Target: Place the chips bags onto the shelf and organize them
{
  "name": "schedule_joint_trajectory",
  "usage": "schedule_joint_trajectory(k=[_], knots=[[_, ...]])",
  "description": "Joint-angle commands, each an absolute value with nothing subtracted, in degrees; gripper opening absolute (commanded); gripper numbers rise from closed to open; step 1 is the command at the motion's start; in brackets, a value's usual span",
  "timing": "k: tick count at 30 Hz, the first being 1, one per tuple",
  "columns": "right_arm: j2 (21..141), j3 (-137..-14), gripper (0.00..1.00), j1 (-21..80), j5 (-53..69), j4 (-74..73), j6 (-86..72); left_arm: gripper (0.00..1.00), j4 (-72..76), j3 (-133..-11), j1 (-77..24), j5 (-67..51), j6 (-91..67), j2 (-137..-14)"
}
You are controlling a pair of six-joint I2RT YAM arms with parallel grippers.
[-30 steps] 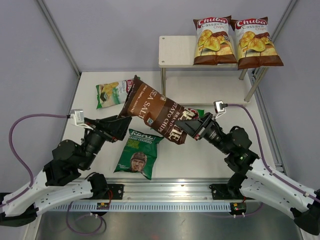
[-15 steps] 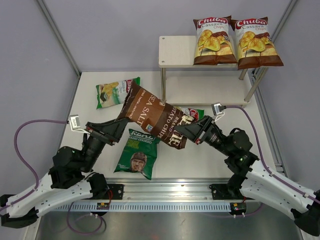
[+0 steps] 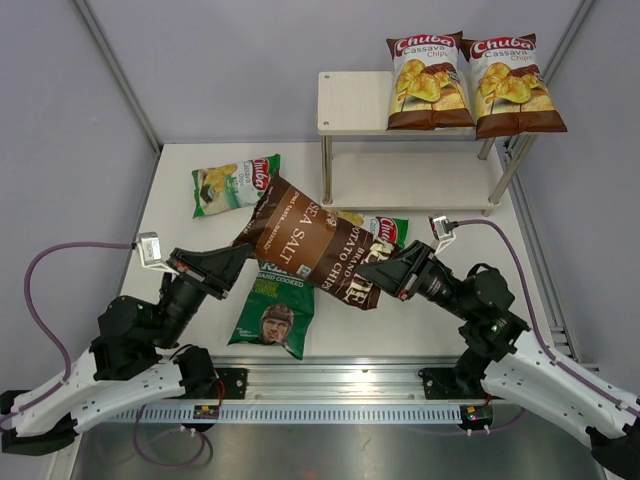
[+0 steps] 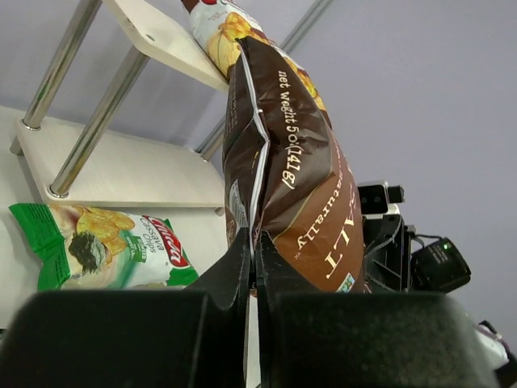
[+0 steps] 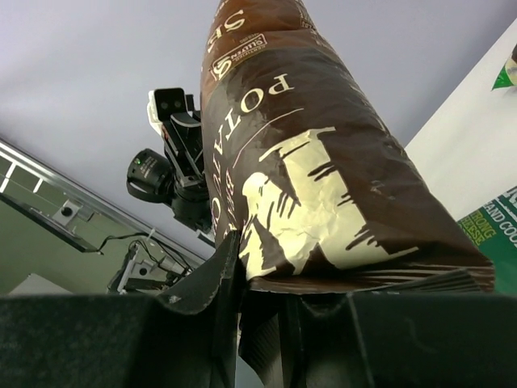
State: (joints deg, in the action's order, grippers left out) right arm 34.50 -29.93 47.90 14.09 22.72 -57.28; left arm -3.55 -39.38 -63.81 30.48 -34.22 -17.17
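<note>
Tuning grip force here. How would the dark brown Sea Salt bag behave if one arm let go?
Probably stiff: the Sea Salt bag, pinched only at its edges by the left gripper and right gripper, would likely stay stretched out from the gripper still holding it. Its puffed body suggests it is light for its size. The glossy film looks slippery.

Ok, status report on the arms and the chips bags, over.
Left gripper and right gripper shut on dark brown Kettle Sea Salt bag, aloft. Two brown-and-white Chuba bags on beige shelf top board. Path to shelf looks open.
</note>
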Motion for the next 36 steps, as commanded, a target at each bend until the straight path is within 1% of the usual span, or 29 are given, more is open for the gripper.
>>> schedule_joint_trajectory(k=[1,4,5,7,8,10,15,22,25,29,31,36], knots=[[30.9,-32.2,0.06,48.0,15.5,20.1,-53.0,0.0,-3.9,-45.0,-63.4,32.5,-29.1,-15.5],[30.7,-33.3,0.06,48.0,14.1,18.6,-51.8,0.01,-6.8,-47.5,-63.4,31.3,-27.1,-16.2],[31.3,-33.9,0.06,48.0,13.5,17.6,-50.8,0.04,-9.6,-48.4,-63.4,32.2,-26.6,-16.8],[32.0,-35.3,0.06,48.0,10.8,15.5,-50.2,0.23,-13.9,-52.3,-63.5,34.3,-26.1,-17.7],[32.6,-35.9,0.05,48.0,9.5,14.6,-49.9,0.48,-18.8,-53.8,-63.5,35.8,-26.2,-18.4],[33.0,-36.9,0.04,48.0,5.4,13.6,-49.9,0.84,-22.9,-57.1,-63.5,38.8,-26.6,-18.5],[36.1,-39.4,0.04,48.0,-4.0,13.6,-50.4,0.99,-37.6,-62.4,-63.5,49.6,-30.8,-17.4],[45.3,-45.8,0.04,48.0,-13.3,17.4,-56.2,0.99,-56.3,-63.3,-63.5,53.1,-34.1,-23.7],[51.5,-50.2,0.04,48.0,-16.3,18.0,-59.0,0.99,-57.1,-59.5,-63.5,52.6,-32.9,-24.4],[57.6,-55.3,0.04,48.0,-21.6,19.3,-62.8,0.99,-52.7,-53.0,-63.5,52.5,-31.7,-22.0],[59.9,-58.4,0.04,48.0,-23.7,19.6,-63.5,0.99,-52.5,-53.1,-63.3,51.8,-31.8,-21.6],[66.3,-63.7,0.03,48.0,-31.8,21.0,-66.5,0.99,-55.6,-53.1,-62.5,55.7,-34.5,-19.9]])
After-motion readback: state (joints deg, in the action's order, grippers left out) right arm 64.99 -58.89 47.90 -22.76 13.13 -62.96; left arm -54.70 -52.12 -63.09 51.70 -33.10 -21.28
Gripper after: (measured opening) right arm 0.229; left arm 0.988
